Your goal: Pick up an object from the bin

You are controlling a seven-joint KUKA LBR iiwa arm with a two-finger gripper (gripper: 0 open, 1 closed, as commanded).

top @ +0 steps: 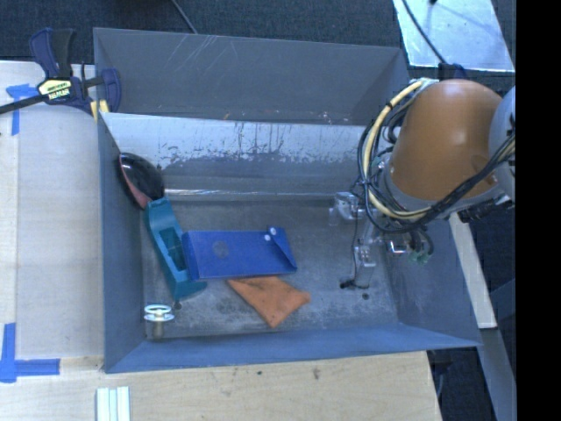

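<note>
Orange wrist cover (443, 139) caps the arm at the bin's (263, 77) right side, and the gripper (361, 270) hangs below it over bare floor (whether the claw is spread or pressed together I cannot tell). Nearest it, an orange cloth (270, 298) lies by the front edge, just beside a flat blue plate (237, 253). A teal block (171, 248) sits at the plate's left end.

Bin (254, 86): grey metal; things lie at its left and middle.
Gripper (358, 281): low over bare floor at the right, well apart from the things.
Orange cover (443, 143): on the arm above the gripper, ringed by cables.
Blue plate (232, 254): flat, mid-floor.
Teal block (166, 246): touching the plate's left end.
Orange cloth (270, 298): at the plate's near edge, nearest the gripper.
Dark oval (140, 180): by the left wall.
Metal cap (158, 314): near-left corner.
</note>
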